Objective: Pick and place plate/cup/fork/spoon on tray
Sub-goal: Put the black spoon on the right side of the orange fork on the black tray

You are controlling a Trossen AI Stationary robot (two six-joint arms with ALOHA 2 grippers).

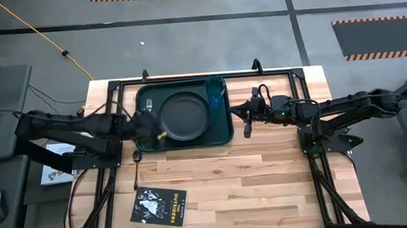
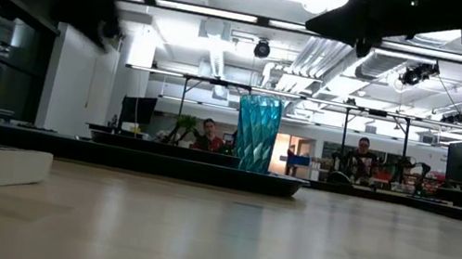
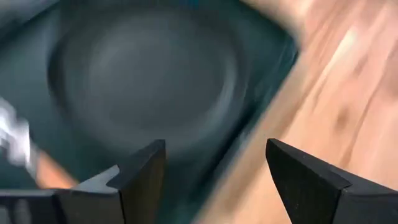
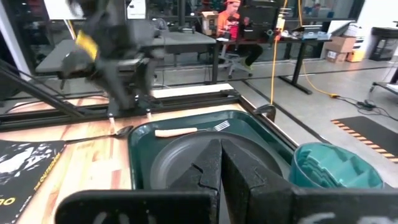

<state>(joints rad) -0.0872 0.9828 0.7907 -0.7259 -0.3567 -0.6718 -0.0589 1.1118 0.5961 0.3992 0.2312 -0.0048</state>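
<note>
High view: the tray sits upper centre of the frame and already carries the plate, the cup in its upper right corner, and the fork at upper left. Only the spoon is out, lying on the table just below the tray's lower left corner. Your left gripper hangs over the tray's left edge, fingers apart and empty; your right gripper waits just right of the tray, fingers pressed together. By the look of it, the spoon is the step in hand: you would bring the left gripper down-frame, close on the thin handle, and lift it into the tray.
</note>
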